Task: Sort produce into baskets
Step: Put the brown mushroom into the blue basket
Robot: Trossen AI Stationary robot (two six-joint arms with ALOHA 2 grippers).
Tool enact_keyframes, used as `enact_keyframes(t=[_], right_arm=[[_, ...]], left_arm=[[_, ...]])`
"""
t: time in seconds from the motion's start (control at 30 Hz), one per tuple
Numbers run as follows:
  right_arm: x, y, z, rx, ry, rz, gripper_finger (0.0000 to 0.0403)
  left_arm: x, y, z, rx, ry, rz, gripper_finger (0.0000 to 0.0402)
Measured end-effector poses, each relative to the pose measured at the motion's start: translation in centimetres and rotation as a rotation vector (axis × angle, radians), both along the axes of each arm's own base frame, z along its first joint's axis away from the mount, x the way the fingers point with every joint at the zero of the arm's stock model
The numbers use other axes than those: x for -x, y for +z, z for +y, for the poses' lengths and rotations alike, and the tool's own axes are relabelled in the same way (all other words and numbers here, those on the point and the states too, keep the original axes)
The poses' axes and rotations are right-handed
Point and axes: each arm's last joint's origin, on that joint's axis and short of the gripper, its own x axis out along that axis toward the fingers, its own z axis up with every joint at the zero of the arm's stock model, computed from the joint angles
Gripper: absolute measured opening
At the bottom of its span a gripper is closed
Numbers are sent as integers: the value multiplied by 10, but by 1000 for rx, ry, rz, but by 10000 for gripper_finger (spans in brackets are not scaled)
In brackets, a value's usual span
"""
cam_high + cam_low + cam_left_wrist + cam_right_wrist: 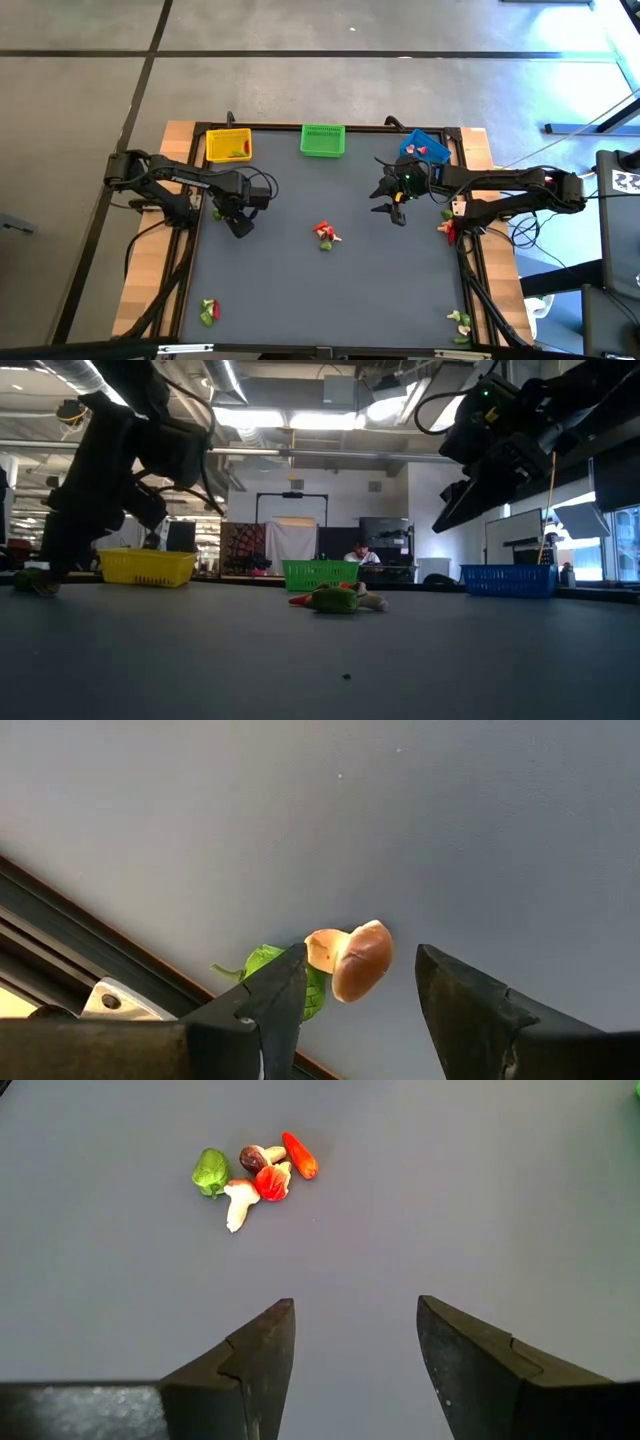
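Lying tilted (cap toward table centre): mushroom [352, 958].

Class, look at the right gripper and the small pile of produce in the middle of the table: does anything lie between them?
Nothing visible does. The right gripper has open fingers, and only bare table lies between it and the pile of produce.

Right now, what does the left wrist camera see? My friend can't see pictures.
A tiny brown-capped toy mushroom lies on the grey table between the open left gripper's two dark fingers. A small green leafy piece lies beside it, near the table's edge.
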Motion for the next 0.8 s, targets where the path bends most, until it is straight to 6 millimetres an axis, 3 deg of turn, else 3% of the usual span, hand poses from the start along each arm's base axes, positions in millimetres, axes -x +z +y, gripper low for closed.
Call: enact_keyframes(t=[0.4,0.8], right_arm=[[0,0,0,0,0,0,209],[0,0,0,0,1,0,209]], left_arm=[[1,0,4,-6,16,4,182],[13,-16,1,63,4,48,183]])
